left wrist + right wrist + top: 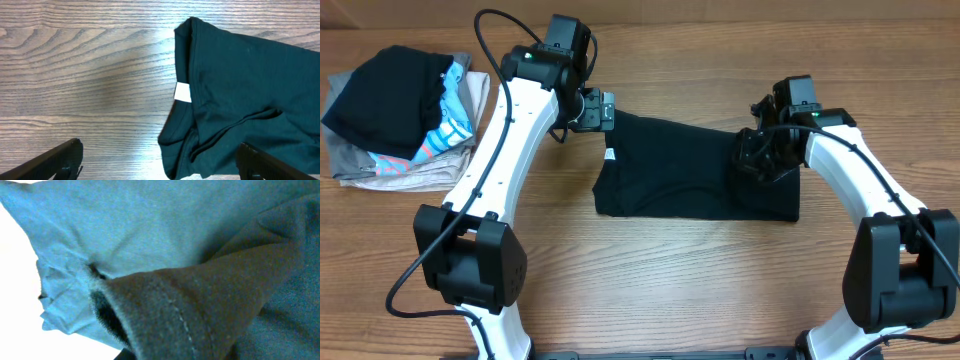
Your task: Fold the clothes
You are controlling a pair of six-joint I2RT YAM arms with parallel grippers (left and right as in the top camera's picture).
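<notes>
The black T-shirt [690, 170] lies folded into a wide band across the middle of the table, its small white label [611, 155] at the left end. My left gripper [605, 108] hovers open by the shirt's upper left corner. In the left wrist view its two dark fingers [55, 162] stand wide apart, with the collar and label [183, 92] just ahead and nothing between them. My right gripper [760, 155] is raised above the shirt's right end, shut on bunched fabric. A stitched hem [185, 325] fills the right wrist view and hides the fingers.
A pile of other garments [400, 120], black on top of grey and turquoise-patterned ones, sits at the far left of the wooden table [670, 270]. Both white arms reach in from the near edge.
</notes>
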